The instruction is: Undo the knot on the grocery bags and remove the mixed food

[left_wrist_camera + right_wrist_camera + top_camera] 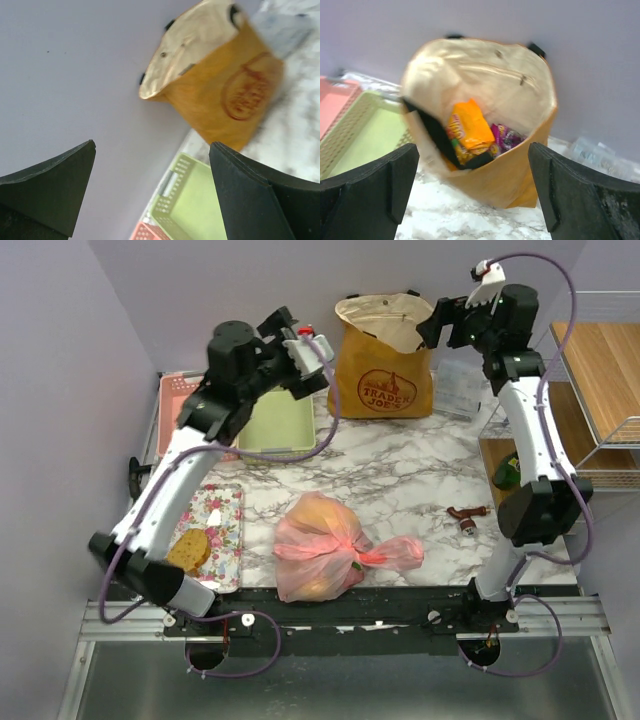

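Marbled tabletop [420, 470] fills the overhead view, lilac walls behind it. At the back stands the yellow tote [385, 360], upright, mouth open. Both arms are raised toward it: the left gripper [310, 345] hangs just to its left, the right gripper [440, 322] at its upper right rim. Well apart from them, near the front edge, lies the pink bag [325, 545], knotted on its right side, with yellowish rounded food showing through the film. A green basket [280, 425] and a pink basket [178, 400] sit back left. A bread slice [190, 550] rests on the floral tray [225, 505].

From the left wrist, the fingers are spread wide with nothing between them; the tote shows blurred beyond, and the green basket lies below.

From the right wrist, the fingers are likewise wide and bare, looking down into the tote. An orange packet [470, 127] and a purple packet [506, 137] lie at the bottom, with a black strap [432, 132] sagging across beside them.

Reaching in could catch that strap and drag or tip the soft tote. Two arms at one mouth may also collide. Later, a hard pull on the pink film could tear it, and round fruit might roll off the front edge.
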Robot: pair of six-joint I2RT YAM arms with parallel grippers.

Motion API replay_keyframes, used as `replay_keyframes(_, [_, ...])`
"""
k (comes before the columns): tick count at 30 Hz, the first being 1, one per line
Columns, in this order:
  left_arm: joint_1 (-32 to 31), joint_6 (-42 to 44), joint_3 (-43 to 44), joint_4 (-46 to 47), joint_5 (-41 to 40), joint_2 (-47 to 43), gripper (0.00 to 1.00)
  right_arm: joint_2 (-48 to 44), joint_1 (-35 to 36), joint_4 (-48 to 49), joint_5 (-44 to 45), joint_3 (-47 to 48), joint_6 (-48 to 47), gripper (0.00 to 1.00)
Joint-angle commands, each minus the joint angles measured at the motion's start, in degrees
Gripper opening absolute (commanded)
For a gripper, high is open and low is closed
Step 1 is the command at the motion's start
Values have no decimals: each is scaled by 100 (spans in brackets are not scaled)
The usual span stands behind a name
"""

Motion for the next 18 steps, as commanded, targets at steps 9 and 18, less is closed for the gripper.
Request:
replay_keyframes(9, [-441,-1077,-3466,-3752,3092,-3598,76,-2564,191,-3252,-3312,-2194,-1665,95])
replay_keyframes(18, [-1374,-2072,-5487,-2884,1717,-4937,87,-3247,2137,-2638,-2544,-4666,-1408,92])
